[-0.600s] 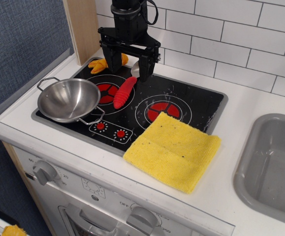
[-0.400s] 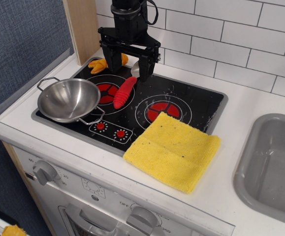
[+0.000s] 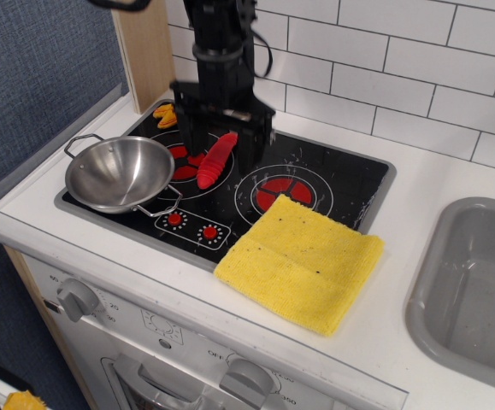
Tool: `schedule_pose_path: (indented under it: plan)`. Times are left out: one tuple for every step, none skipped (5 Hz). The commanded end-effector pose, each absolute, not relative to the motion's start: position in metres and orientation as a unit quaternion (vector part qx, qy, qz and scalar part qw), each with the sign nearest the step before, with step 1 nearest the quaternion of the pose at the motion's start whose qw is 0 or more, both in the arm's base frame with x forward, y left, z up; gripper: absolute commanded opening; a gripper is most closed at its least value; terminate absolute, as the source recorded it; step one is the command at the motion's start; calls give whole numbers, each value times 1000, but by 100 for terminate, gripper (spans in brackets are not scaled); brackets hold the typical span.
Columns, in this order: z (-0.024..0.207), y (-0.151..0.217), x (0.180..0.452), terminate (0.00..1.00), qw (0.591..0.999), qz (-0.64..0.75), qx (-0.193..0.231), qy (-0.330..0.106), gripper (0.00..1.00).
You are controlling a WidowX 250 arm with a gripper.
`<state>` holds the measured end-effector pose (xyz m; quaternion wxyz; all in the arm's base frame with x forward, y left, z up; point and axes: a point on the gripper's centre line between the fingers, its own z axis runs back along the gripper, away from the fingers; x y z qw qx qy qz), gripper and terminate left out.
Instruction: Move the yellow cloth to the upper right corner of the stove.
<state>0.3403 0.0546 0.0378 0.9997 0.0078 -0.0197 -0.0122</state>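
Observation:
The yellow cloth (image 3: 303,260) lies flat and folded, with its far corner on the front right of the black stove (image 3: 358,184) and the rest on the white counter. My gripper (image 3: 221,154) is open and empty over the stove's back left burner, well to the left of and behind the cloth. It is blurred by motion. Its jaws stand on either side of the upper end of a red ribbed toy (image 3: 214,164).
A steel pan (image 3: 119,173) sits on the stove's front left. An orange-yellow plush toy (image 3: 166,114) lies at the stove's back left corner, partly hidden by my gripper. A grey sink (image 3: 478,282) is at the right. A tiled wall stands behind.
My gripper has moved down and a little forward, from above the back of the stove to around the red toy. The cloth has not moved.

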Motion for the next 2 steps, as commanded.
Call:
schedule_pose_path:
  plan:
    - [93, 5, 319, 0, 992, -67, 11, -107, 100]
    - [74, -20, 302, 0, 991, -94, -10, -91, 100]
